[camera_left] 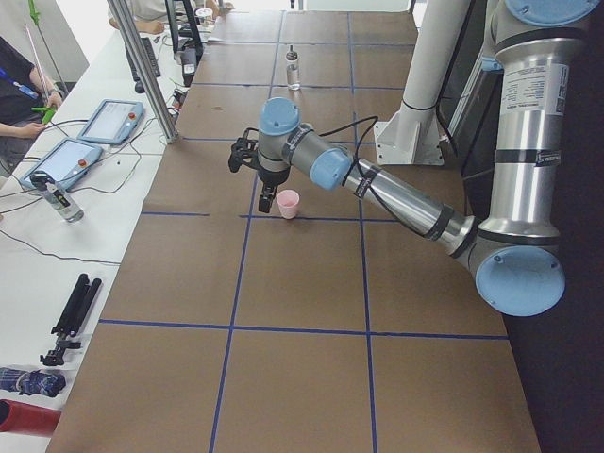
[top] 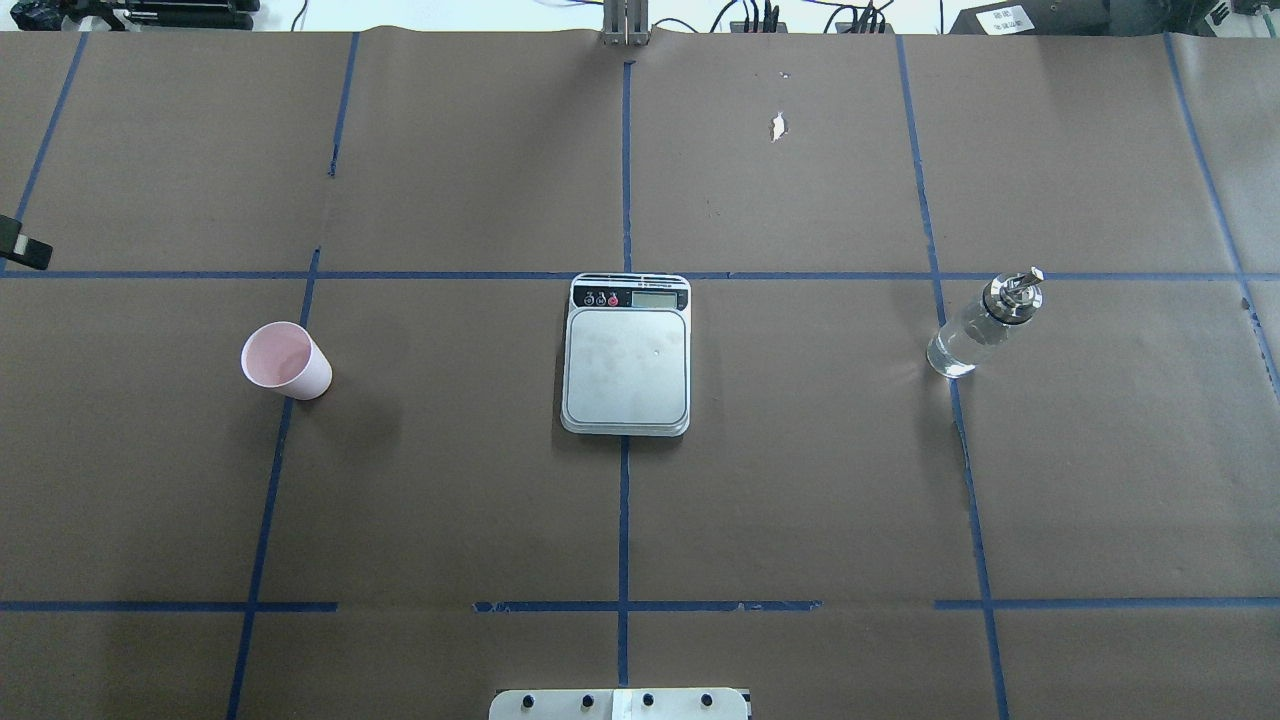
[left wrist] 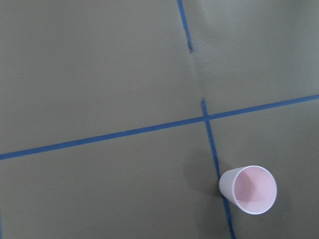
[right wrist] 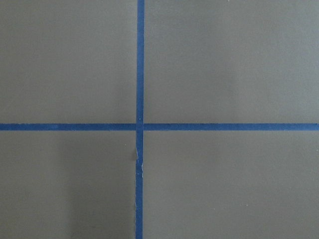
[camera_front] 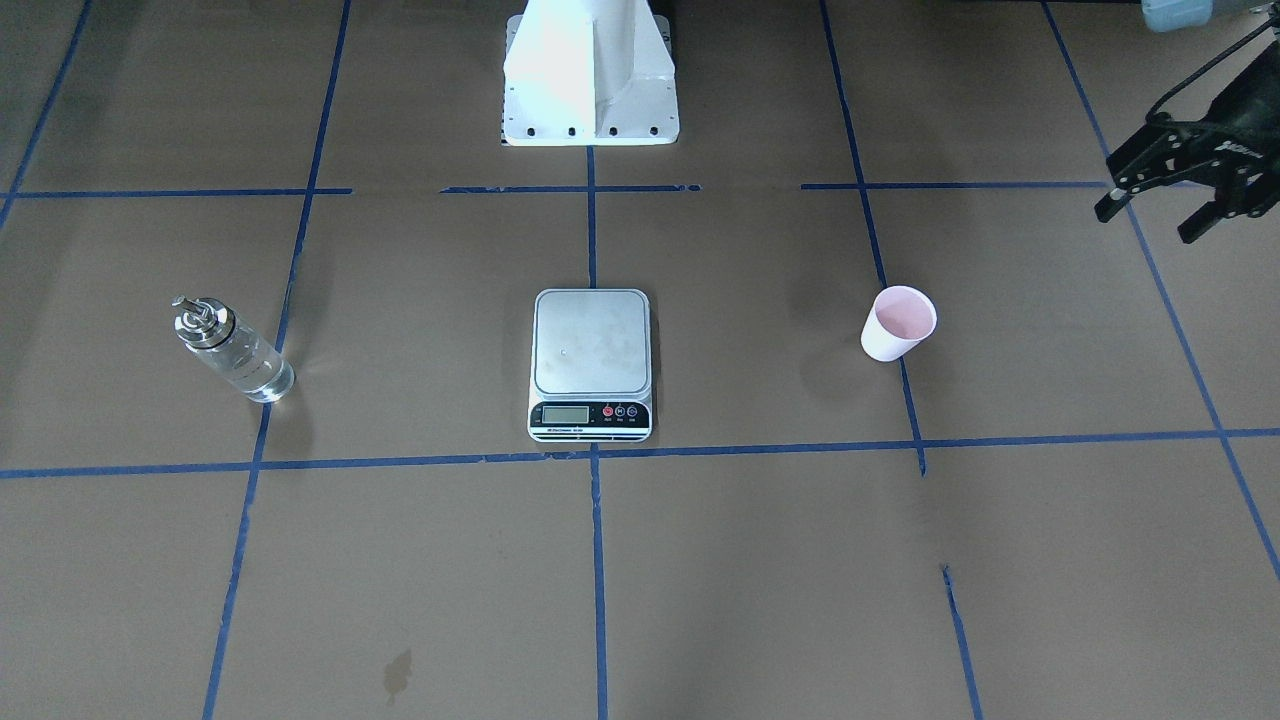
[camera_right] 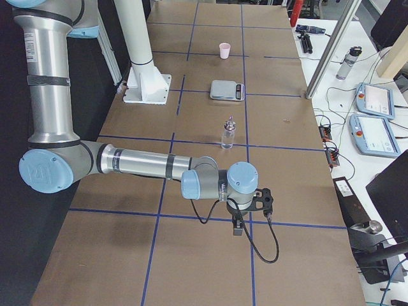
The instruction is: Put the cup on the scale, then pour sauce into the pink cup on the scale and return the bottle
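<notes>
Brown paper covers the whole counter [top: 800, 480], ruled into large squares by strips of blue tape [top: 624, 500]. Near the edge farthest from the robot the paper has one small blemish [top: 777, 126] that shows white from overhead. Along that edge runs a white bench [camera_left: 57, 236] (strewn with cables) carrying two tablet-like pendants [camera_left: 110, 120] and a folded black tripod [camera_left: 68, 316]. An aluminium post [camera_left: 142, 66] rises where the bench meets the counter. The light is even and soft, casting faint shadows.
</notes>
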### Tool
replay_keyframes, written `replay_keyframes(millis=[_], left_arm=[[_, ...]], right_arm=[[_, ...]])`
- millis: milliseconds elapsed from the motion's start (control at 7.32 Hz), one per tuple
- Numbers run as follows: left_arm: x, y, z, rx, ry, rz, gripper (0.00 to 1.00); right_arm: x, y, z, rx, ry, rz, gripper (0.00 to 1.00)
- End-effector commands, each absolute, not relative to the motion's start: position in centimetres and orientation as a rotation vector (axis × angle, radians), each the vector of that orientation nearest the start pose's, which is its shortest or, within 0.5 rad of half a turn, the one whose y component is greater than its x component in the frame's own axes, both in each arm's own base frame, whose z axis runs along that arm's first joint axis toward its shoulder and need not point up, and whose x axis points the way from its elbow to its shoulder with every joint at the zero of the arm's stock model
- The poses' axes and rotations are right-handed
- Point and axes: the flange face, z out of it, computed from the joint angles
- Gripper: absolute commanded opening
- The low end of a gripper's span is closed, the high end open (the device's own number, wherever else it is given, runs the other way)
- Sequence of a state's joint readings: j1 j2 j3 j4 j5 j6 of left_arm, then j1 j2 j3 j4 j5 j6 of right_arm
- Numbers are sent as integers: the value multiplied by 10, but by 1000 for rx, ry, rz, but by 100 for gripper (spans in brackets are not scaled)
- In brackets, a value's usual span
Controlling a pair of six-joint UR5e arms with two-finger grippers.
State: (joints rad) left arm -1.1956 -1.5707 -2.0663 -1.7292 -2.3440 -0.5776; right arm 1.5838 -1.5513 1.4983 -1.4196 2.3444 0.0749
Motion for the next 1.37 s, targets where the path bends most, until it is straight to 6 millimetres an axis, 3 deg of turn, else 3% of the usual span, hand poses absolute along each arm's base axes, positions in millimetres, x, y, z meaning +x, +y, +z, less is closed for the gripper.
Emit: replay_keyframes(millis=[0,137,410,547,1230], left_arm=[[178,-442,393,98,931,-93,100],[212,-433,390,49,955,-177,100],[251,-437,384,25,944,-250,100],[267,-441,395,39,905,-253,100],[284,-454,425,55,877,-250,99]], right_arm=[[70,-508,661,81,-780,48,100],[69,-508,661,79,-780,48,100],[69,-508,661,80,-780,47,100],[67,-508,661,78,-781,47,100],[67,-508,664,71,-783,47,100]])
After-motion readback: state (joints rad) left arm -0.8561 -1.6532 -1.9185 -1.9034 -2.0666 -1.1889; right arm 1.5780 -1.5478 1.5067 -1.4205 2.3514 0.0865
